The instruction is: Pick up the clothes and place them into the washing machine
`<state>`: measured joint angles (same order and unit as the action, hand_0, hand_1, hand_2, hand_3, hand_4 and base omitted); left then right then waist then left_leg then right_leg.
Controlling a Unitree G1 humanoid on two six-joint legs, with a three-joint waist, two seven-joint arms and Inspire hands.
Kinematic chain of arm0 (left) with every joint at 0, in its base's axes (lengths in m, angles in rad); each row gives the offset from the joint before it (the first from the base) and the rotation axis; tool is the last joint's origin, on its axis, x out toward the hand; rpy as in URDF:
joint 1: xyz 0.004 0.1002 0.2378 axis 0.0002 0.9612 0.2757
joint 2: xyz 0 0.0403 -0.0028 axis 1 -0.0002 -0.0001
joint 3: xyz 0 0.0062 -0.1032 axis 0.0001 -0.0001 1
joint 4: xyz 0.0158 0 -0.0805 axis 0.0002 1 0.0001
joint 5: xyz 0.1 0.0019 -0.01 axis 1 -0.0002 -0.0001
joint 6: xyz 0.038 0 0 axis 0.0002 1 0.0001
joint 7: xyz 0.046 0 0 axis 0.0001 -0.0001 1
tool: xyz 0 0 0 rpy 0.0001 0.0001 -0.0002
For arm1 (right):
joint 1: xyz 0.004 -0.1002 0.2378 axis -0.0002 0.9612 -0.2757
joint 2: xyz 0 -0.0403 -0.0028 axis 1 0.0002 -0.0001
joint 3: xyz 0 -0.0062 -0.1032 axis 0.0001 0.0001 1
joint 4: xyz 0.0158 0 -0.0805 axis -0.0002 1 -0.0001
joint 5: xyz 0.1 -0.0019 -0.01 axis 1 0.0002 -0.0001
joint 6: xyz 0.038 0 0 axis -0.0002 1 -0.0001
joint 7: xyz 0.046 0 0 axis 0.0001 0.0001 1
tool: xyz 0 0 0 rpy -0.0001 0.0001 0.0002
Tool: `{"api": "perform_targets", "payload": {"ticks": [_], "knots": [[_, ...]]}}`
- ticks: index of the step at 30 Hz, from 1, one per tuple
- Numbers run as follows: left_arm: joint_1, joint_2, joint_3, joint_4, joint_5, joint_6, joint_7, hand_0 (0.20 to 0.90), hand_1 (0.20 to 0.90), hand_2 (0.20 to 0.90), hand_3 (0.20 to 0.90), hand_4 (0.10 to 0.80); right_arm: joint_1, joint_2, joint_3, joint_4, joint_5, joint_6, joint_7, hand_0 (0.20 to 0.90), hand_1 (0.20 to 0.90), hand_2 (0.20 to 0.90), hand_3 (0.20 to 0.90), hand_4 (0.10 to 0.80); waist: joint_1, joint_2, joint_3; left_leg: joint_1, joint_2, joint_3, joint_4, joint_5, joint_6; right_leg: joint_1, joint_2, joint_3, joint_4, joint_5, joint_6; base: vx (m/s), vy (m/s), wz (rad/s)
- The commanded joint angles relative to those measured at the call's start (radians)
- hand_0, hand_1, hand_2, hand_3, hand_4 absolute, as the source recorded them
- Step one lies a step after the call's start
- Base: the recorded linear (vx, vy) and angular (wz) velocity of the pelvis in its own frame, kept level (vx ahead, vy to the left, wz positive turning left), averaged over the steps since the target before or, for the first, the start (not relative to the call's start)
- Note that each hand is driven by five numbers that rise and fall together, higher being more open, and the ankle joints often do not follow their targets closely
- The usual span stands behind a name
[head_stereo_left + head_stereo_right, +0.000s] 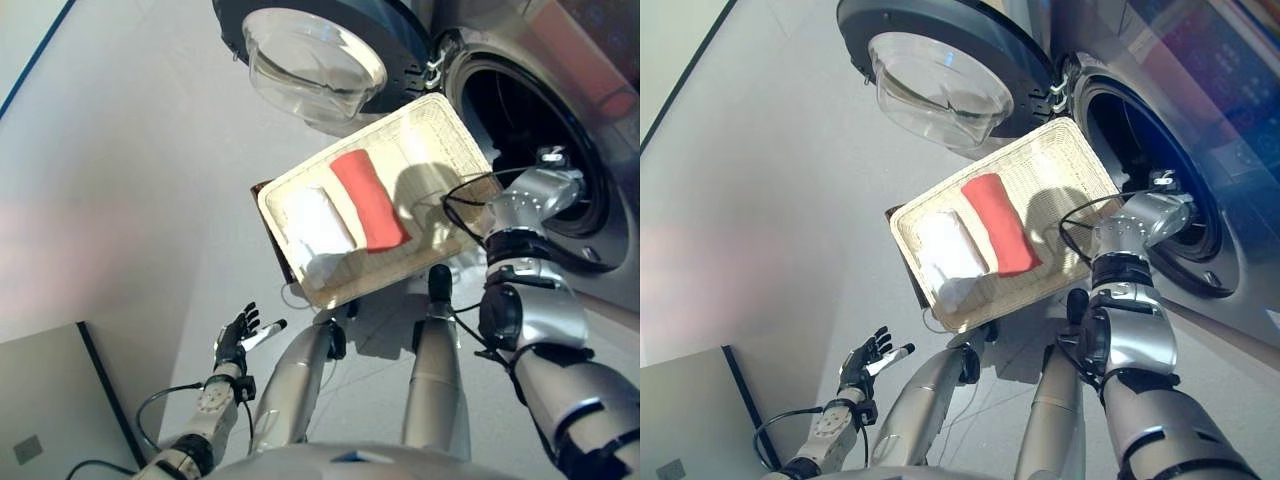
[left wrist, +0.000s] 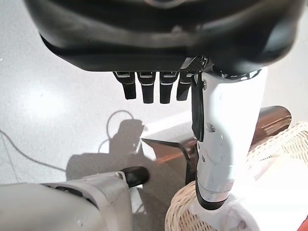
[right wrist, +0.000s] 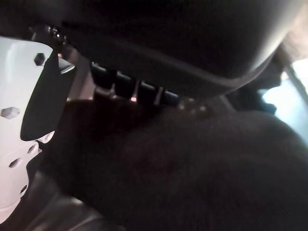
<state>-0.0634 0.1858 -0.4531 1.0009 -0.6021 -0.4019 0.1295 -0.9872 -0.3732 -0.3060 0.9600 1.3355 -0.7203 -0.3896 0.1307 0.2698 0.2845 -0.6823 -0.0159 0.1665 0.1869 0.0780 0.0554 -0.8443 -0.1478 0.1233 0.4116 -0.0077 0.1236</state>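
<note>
Inside the washing machine [image 1: 1160, 150] drum, right hand [image 3: 134, 89]; no readable writing

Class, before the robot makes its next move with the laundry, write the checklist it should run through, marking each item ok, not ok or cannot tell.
1. Round glass washing machine door swung open: ok.
2. Dark drum opening reachable by the right arm: ok.
3. Right robot hand holding cloth inside the drum: cannot tell.
4. Left robot hand open and free: ok.
5. Rolled red cloth and folded white cloth lie in the pale woven wicker basket, not loaded: not ok.
</note>
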Motion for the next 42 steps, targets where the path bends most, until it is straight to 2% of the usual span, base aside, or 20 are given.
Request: {"api": "perform_targets", "payload": {"ticks": [1,4,12,15,19,23,29,31,37,41,42], "knots": [[0.03,0.012,0.002,0.016,-0.02,-0.033,-0.001,0.9,0.9,0.9,0.9,0.8,-0.057,-0.106,0.109,-0.047,-0.038,-0.01,0.105,0.9,0.9,0.9,0.9,0.8,0.005,0.044,-0.059,-0.003,0.006,-0.097,0.075,-0.117,-0.08,0.118,-0.006,-0.081,-0.128,0.028,-0.038,0.001,-0.013,0.03],[0.029,0.015,0.012,0.024,-0.018,-0.028,-0.002,0.9,0.9,0.9,0.9,0.8,-0.057,-0.107,0.13,-0.021,-0.039,0.004,0.117,0.9,0.9,0.9,0.9,0.8,0.008,0.044,-0.062,0.0,0.003,-0.098,0.063,-0.108,-0.083,0.127,-0.009,-0.087,-0.138,0.033,-0.038,-0.003,-0.013,0.03],[0.015,0.011,0.029,0.068,-0.008,-0.019,-0.006,0.9,0.9,0.9,0.9,0.8,-0.042,-0.107,0.185,0.117,-0.064,0.103,0.121,0.9,0.9,0.9,0.9,0.8,-0.001,0.019,-0.058,0.001,0.004,-0.099,0.048,-0.096,-0.089,0.137,-0.009,-0.099,-0.15,0.043,-0.043,-0.015,-0.028,0.07],[0.017,0.009,0.034,0.07,-0.005,-0.014,-0.009,0.9,0.9,0.9,0.9,0.8,-0.029,-0.09,0.217,0.19,-0.107,0.164,0.105,0.9,0.9,0.9,0.9,0.8,-0.002,0.008,-0.056,0.0,0.009,-0.098,0.044,-0.09,-0.092,0.142,-0.007,-0.103,-0.157,0.047,-0.046,-0.005,-0.017,0.05],[0.017,0.021,0.052,0.066,0.024,-0.006,-0.006,0.9,0.9,0.9,0.9,0.8,-0.043,-0.113,0.309,0.286,-0.222,0.268,0.098,0.9,0.9,0.9,0.9,0.8,0.001,-0.004,-0.057,-0.002,0.013,-0.099,0.042,-0.083,-0.095,0.144,-0.005,-0.11,-0.163,0.053,-0.049,-0.011,-0.028,0.05],[0.028,0.025,0.057,0.052,0.021,-0.006,-0.011,0.9,0.9,0.9,0.9,0.8,-0.031,-0.068,0.318,0.269,-0.188,0.264,0.12,0.9,0.9,0.9,0.9,0.8,0.006,-0.013,-0.057,0.002,0.016,-0.103,0.032,-0.077,-0.096,0.15,0.0,-0.112,-0.169,0.053,-0.05,-0.001,-0.011,0.04],[0.02,0.024,0.064,0.066,0.025,0.0,-0.009,0.9,0.9,0.9,0.9,0.8,-0.037,-0.077,0.352,0.33,-0.225,0.303,0.118,0.9,0.9,0.9,0.9,0.8,0.006,-0.02,-0.058,0.008,0.017,-0.104,0.018,-0.069,-0.098,0.158,0.002,-0.113,-0.179,0.057,-0.052,0.0,0.0,0.0],[0.021,0.03,0.072,0.06,0.034,0.002,-0.011,0.9,0.9,0.9,0.9,0.8,-0.039,-0.081,0.391,0.356,-0.295,0.337,0.111,0.9,0.9,0.9,0.9,0.8,0.009,-0.021,-0.058,0.013,0.018,-0.104,0.009,-0.063,-0.1,0.163,0.003,-0.115,-0.186,0.06,-0.051,0.0,0.0,0.0],[0.042,0.047,0.097,0.029,0.058,-0.01,-0.005,0.9,0.9,0.9,0.9,0.8,0.022,-0.071,0.564,0.257,-0.613,0.383,0.084,0.9,0.9,0.9,0.9,0.8,0.0,-0.042,-0.04,0.007,0.026,-0.109,0.019,-0.052,-0.098,0.164,0.01,-0.124,-0.183,0.065,-0.055,-0.009,-0.012,0.0],[0.048,0.052,0.114,0.022,0.072,-0.02,0.011,0.9,0.9,0.9,0.9,0.8,0.07,-0.071,0.64,0.215,-0.828,0.404,0.03,0.9,0.9,0.9,0.9,0.8,-0.005,-0.062,-0.032,0.008,0.029,-0.118,0.014,-0.041,-0.1,0.173,0.014,-0.135,-0.189,0.069,-0.055,-0.016,-0.046,0.05],[0.048,0.052,0.114,0.022,0.072,-0.02,0.011,0.9,0.9,0.9,0.9,0.8,0.07,-0.071,0.64,0.214,-0.828,0.405,0.029,0.9,0.9,0.9,0.9,0.8,-0.006,-0.062,-0.032,0.008,0.029,-0.119,0.014,-0.041,-0.1,0.174,0.014,-0.136,-0.189,0.069,-0.055,-0.014,-0.031,0.11]]}}
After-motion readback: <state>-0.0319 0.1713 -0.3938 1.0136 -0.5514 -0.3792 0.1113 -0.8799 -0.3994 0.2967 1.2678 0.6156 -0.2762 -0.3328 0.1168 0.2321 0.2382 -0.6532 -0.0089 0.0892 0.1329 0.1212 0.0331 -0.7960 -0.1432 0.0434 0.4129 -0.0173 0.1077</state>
